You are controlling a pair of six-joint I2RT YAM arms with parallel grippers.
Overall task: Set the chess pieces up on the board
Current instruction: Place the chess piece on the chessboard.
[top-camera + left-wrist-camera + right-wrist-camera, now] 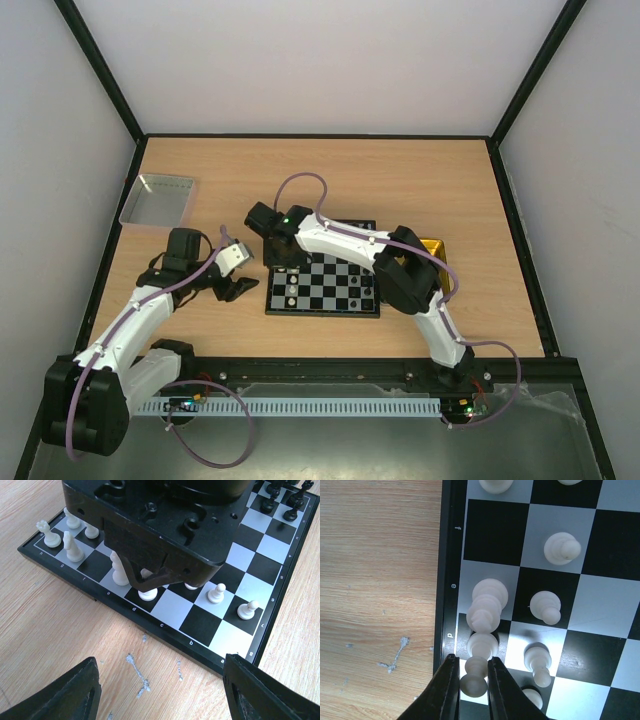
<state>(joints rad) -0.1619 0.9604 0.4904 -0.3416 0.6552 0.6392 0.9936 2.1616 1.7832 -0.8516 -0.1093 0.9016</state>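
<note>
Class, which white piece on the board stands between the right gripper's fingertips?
The d-file piece, edge row, beside the taller e-file piece; only it sits inside the right gripper.

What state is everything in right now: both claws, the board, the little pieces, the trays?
Left gripper: open, empty, beside the board.
Right gripper: jaws close on either side of a white piece; gripping or letting go, unclear.
White piece: standing on the board's edge row.
Board: flat, partly set.
Other white pieces: upright.
Black pieces: upright, opposite end.
Grey tray: empty.
Yellow tray: mostly hidden behind the right arm.
</note>
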